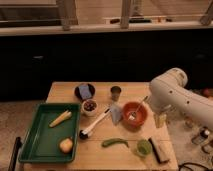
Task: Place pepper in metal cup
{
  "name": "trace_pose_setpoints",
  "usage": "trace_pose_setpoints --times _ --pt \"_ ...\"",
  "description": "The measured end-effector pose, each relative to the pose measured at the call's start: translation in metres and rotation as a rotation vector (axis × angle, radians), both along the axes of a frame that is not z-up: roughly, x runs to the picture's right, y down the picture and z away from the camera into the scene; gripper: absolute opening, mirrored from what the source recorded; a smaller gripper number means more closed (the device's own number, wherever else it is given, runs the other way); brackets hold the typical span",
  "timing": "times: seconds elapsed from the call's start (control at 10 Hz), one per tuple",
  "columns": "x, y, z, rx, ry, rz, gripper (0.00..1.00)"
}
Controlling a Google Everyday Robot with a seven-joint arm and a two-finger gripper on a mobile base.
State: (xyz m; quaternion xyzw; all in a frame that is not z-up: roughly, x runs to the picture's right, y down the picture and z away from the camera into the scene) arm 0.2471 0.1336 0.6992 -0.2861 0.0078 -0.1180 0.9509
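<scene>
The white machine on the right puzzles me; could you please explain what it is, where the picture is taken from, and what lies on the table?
It is a robot arm on a mobile base. A single camera looks down at the wooden table; where it is mounted is unknown. The gripper, a two-finger claw, hangs at the table's right edge beside the orange bowl, open and holding nothing. The green pepper lies near the front edge. The metal cup stands upright at the back. A green tray on the left holds two yellowish vegetables.
</scene>
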Motion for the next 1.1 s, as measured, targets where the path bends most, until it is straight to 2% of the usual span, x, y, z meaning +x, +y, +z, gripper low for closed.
trace_pose_setpoints --times 0.5,0.8,0.9,1.1 --pt "-0.016 0.011 0.011 -0.025 -0.047 -0.082 0.80" --pt "-0.014 0.019 0.019 -0.037 -0.065 -0.115 0.80" --pt "-0.015 0.030 0.023 -0.047 -0.081 -0.134 0.80" --pt "-0.016 0.038 0.028 -0.050 -0.095 -0.154 0.80"
